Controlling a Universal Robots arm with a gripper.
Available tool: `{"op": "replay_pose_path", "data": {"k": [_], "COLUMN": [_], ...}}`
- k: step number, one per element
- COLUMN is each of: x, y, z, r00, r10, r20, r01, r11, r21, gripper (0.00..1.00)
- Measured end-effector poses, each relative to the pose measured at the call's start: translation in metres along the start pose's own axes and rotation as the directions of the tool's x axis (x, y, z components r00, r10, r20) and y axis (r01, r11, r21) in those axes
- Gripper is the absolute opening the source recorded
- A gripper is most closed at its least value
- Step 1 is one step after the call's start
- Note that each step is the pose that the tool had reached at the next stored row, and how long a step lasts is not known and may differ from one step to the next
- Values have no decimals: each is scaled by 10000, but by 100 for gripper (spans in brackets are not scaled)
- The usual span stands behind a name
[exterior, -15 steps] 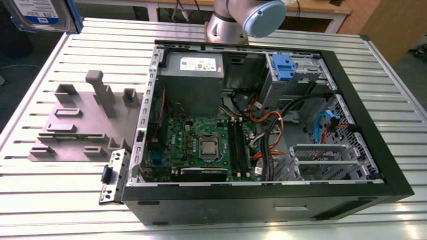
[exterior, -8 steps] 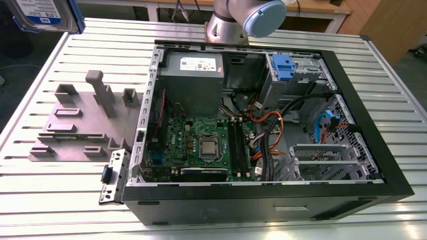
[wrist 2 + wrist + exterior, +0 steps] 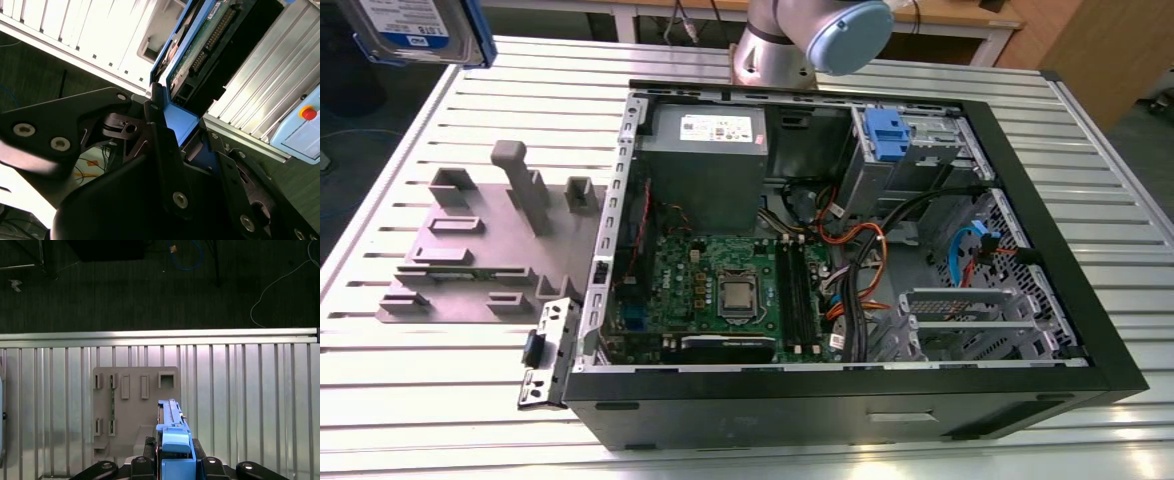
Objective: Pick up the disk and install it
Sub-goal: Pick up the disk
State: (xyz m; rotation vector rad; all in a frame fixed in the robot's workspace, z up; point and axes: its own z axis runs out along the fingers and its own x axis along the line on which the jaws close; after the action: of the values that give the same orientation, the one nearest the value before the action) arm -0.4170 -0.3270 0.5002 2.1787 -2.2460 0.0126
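The disk (image 3: 411, 28) hangs high above the table's far corner at the exterior view's left, its white-and-blue label facing the camera and a blue rail along its edge. In both wrist views my gripper (image 3: 175, 461) is shut on the disk (image 3: 170, 415), which shows edge-on between the black fingers (image 3: 145, 466). The second wrist view shows the disk's green circuit board (image 3: 200, 45) and blue rail with my gripper (image 3: 192, 147) clamped around them. The open computer case (image 3: 1014, 170) lies on its side on the table, with a blue-fronted drive bay (image 3: 887, 135) at its far end.
A grey fixture plate (image 3: 467, 250) with upright pegs lies on the ribbed metal table (image 3: 440, 400), left of the case; in the first wrist view that fixture plate (image 3: 132, 390) is straight below the disk. A grey power supply (image 3: 704, 150), motherboard (image 3: 720, 290) and cables fill the case. A box with a red button (image 3: 306, 117) sits just inside the table edge.
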Motion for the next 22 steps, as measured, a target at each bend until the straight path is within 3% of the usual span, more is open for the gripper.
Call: {"op": "replay_pose_path", "data": {"k": [22], "x": [-3], "y": [-89], "z": [0], "r00": [10000], "r10": [0], "r20": [0], "r01": [0], "r11": [10000], "r21": [0], "gripper": [36]}}
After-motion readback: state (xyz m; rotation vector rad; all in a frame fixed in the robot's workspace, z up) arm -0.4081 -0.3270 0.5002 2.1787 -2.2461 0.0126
